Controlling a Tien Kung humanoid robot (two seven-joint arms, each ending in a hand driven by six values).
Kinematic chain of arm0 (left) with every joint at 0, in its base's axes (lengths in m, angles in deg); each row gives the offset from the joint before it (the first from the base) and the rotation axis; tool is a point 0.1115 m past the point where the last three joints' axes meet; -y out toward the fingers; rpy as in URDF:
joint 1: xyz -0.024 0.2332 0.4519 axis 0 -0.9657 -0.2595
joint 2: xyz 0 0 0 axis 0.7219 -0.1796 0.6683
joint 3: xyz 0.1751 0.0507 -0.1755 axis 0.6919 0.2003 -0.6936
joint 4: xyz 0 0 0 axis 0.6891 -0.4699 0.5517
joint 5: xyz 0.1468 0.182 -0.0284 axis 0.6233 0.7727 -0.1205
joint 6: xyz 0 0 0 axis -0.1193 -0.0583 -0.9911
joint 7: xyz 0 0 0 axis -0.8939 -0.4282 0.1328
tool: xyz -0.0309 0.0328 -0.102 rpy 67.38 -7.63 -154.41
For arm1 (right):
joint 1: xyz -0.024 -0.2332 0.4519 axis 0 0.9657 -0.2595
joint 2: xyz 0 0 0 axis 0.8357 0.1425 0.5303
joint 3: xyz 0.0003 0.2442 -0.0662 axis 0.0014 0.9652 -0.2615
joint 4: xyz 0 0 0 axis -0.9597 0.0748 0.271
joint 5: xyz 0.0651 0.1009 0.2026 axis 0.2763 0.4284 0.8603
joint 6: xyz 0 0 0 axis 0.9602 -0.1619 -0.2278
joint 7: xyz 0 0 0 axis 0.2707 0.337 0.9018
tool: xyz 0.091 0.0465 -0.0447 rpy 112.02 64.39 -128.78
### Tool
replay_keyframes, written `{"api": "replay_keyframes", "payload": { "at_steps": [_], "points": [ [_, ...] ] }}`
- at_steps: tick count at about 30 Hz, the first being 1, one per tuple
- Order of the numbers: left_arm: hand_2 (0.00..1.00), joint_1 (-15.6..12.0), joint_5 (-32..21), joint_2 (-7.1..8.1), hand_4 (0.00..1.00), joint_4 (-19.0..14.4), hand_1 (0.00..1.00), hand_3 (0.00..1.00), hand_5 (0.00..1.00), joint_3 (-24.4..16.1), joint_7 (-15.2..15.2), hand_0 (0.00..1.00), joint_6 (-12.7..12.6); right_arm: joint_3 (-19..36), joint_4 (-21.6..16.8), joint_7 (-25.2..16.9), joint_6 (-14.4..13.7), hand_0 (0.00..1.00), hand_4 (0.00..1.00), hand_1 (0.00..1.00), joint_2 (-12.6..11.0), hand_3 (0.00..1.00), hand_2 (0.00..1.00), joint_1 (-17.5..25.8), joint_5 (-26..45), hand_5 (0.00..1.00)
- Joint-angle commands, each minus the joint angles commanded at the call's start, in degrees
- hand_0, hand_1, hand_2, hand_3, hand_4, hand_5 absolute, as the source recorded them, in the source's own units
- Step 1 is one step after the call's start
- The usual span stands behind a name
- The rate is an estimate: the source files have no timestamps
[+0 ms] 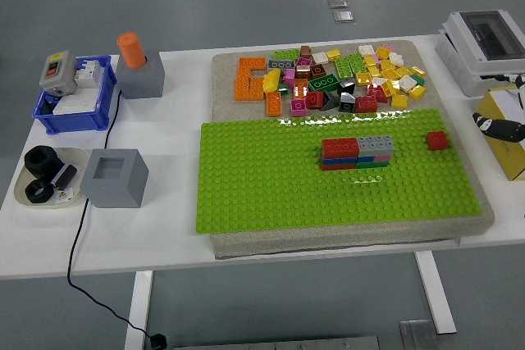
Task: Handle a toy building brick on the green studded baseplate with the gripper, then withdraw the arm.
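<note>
Red brick sits alone on the green baseplate, near its far right corner, pressed onto the studs and upright. Nothing is touching it, so placement looks done. Right hand is off the plate at the picture's right edge, over the counter beside a yellow box, holding nothing. Both black-and-white fingers show, standing wide apart. It's well apart from the brick, which reads as the withdraw phase. Left hand is not visible.

Mid-plate is a small stacked block wall, red and grey on top, blue, green and pink lower down, apart from the red brick. Probably the build the single brick relates to.

Behind the plate, a loose brick pile lies on the grey mat, with orange pieces at the left. On the left side of the counter: blue bin, grey block with orange peg, hollow grey cube, tray of black nuts, and a black cable running off the front edge. At far right is a grey-white enclosure. The yellow box and enclosure crowd the retreat path, and the hand is close to the box.
</note>
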Motion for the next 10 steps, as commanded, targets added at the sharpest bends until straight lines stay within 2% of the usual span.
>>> {"api": "replay_keyframes", "payload": {
  "at_steps": [5,6,10],
  "points": [
    [0.757,0.14,0.63,0.26,0.855,-0.02,0.783,0.799,0.569,-0.37,0.43,0.791,0.00,-1.36,-0.44,0.02,-0.01,0.998,0.776,0.907,-0.30,0.849,0.932,-0.92,0.08,0.136],
    [0.721,0.14,0.83,0.32,0.853,-0.03,0.705,0.795,0.566,-0.49,0.55,0.778,-0.02,-1.65,-0.23,0.00,0.01,0.998,0.812,0.906,-0.26,0.850,0.932,-1.07,0.22,0.162],
    [0.721,0.00,1.46,0.42,0.853,-0.07,0.705,0.795,0.566,-0.89,1.04,0.778,-0.08,-2.22,0.55,-0.09,0.05,0.998,0.812,0.906,-0.12,0.850,0.932,-1.13,0.64,0.162]
  ]
}}
